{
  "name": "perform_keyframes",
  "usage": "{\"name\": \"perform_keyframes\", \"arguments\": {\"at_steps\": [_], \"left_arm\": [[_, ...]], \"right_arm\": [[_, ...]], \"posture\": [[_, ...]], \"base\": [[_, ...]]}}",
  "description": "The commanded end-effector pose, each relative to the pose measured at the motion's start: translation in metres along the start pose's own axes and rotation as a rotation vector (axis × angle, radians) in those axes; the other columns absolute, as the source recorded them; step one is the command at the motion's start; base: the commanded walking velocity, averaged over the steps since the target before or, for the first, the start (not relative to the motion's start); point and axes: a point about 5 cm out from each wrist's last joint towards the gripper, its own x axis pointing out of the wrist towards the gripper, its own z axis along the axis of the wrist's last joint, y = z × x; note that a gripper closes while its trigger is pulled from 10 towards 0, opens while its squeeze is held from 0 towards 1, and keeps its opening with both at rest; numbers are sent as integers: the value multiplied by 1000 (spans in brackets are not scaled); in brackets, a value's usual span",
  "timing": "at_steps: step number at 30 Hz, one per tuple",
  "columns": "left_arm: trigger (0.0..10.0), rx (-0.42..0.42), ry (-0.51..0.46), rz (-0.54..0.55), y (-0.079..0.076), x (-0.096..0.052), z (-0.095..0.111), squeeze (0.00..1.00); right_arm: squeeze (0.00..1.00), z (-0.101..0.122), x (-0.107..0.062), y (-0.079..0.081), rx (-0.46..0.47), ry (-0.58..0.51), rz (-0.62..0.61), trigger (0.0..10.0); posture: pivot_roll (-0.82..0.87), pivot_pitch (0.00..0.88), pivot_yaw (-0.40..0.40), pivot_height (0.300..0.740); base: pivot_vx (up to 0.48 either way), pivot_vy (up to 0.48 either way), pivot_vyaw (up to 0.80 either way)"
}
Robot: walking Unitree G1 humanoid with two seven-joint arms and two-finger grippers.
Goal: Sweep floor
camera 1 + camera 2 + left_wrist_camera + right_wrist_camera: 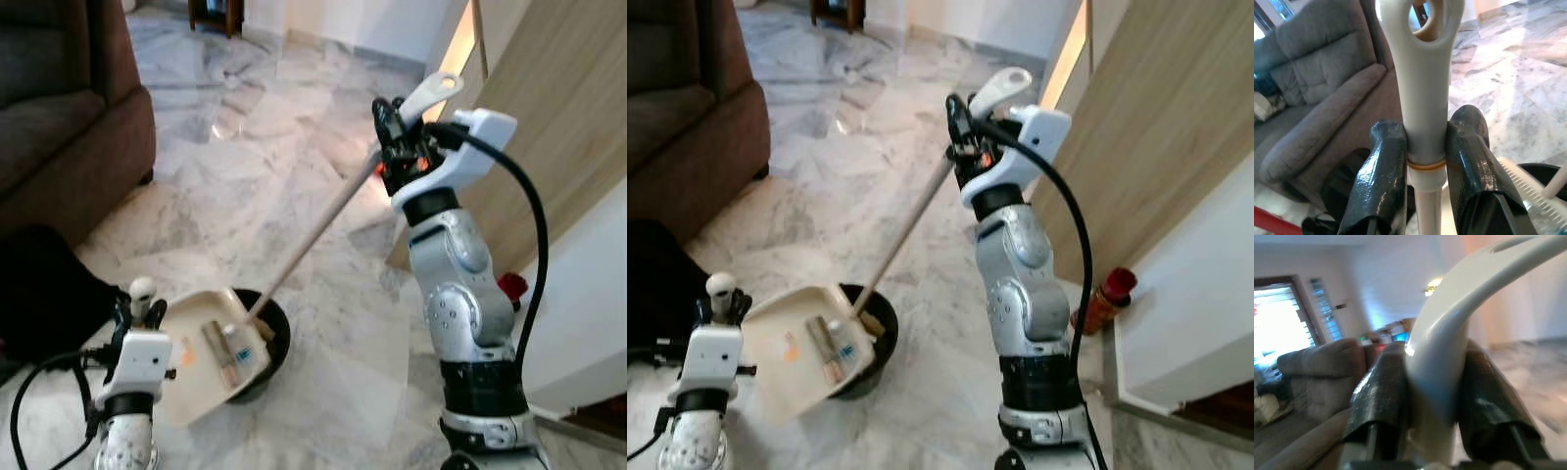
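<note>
Right arm (460, 284) raised — fingers (1381, 396) clamp broom handle (318, 230).

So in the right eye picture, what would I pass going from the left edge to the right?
Brown sofa → left tool gripping the dustpan handle → cream dustpan holding litter → broom stick → right tool gripping the broom's top → red-capped bottle on the floor → wooden door.

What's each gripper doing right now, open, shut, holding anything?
Left gripper: shut on the dustpan handle.
Right gripper: shut on the broom handle.
</note>
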Motion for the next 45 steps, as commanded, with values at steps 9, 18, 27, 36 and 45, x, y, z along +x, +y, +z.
{"name": "perform_keyframes", "arguments": {"at_steps": [9,18,27,36,45], "left_arm": [[10000,12,-36,7,2,1,5,0],[10000,13,-38,12,2,1,6,0],[10000,6,-57,8,2,1,8,0],[10000,2,-55,-1,1,1,8,0],[10000,-2,-57,-7,0,1,8,0]], "right_arm": [[0,18,2,4,-4,-80,14,10000],[0,19,2,5,-3,-86,16,10000],[0,17,2,10,-5,-86,18,10000],[0,20,-1,36,-112,-127,128,10000],[0,26,-4,59,-177,-208,172,10000]], "posture": [[176,113,-113,740],[176,113,-113,740],[177,115,-113,740],[178,122,-110,740],[180,126,-109,740]], "base": [[271,0,176],[270,0,0],[148,0,0],[0,0,0],[0,0,0]]}}
